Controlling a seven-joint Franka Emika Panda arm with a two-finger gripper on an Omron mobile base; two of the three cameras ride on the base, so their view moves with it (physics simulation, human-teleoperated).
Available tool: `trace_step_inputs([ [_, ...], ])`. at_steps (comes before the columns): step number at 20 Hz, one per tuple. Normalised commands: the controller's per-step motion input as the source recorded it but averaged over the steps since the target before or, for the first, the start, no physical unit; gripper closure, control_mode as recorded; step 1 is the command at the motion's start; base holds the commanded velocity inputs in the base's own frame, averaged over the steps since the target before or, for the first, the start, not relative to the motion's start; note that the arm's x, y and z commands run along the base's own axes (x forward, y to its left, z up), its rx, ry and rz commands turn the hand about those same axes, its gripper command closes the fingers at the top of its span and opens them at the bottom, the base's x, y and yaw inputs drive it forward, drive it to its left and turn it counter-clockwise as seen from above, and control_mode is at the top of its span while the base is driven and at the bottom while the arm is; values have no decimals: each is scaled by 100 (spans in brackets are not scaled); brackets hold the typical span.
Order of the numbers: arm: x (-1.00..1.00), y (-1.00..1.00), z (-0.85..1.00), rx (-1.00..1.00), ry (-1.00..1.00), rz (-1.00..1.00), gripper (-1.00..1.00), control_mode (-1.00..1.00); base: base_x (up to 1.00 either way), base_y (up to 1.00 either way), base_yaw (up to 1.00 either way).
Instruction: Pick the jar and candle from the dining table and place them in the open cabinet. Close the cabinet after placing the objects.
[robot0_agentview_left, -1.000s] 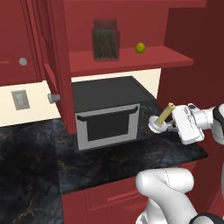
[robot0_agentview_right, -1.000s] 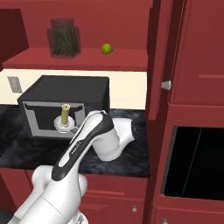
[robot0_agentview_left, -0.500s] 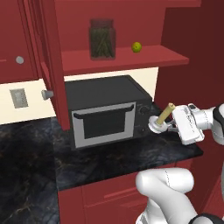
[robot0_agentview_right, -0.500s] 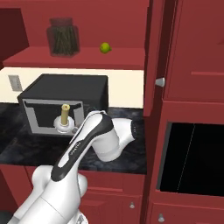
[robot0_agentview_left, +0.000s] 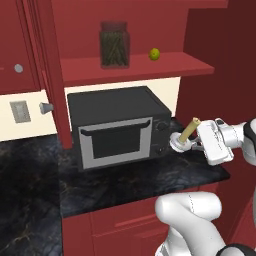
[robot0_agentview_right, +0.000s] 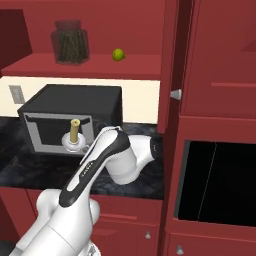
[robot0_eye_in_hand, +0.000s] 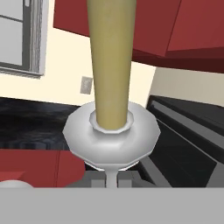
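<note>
— Left base view, what changed?
— Whole scene slid left: camera moved. End effector (robot0_agentview_left: 191, 145) stays clamped on the candle (robot0_agentview_left: 189, 132).
— Candle?
— Pale tan stick, tilted, white saucer, near microwave (robot0_agentview_left: 120, 127); jar (robot0_agentview_left: 114, 44) on cabinet shelf (robot0_agentview_left: 140, 67).

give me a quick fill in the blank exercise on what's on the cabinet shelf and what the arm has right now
1. The jar stands on the cabinet shelf beside a small ____ ball.
2. The gripper is shut on the ____.
3. Under the shelf, on the counter, sits a black ____.

Missing words: green; candle; microwave
</note>
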Motion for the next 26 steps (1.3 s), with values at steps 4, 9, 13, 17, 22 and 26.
trace_step_inputs([
  [4,0,0,0,0,0,0,100,100,27,-19,9],
  [9,0,0,0,0,0,0,100,100,16,-9,5],
  [13,0,0,0,0,0,0,100,100,10,1,0],
  [17,0,0,0,0,0,0,100,100,0,0,0],
  [22,0,18,1,-3,-2,-3,100,-100,0,0,0],
  [26,3,46,12,-9,0,-16,100,-100,0,0,0],
])
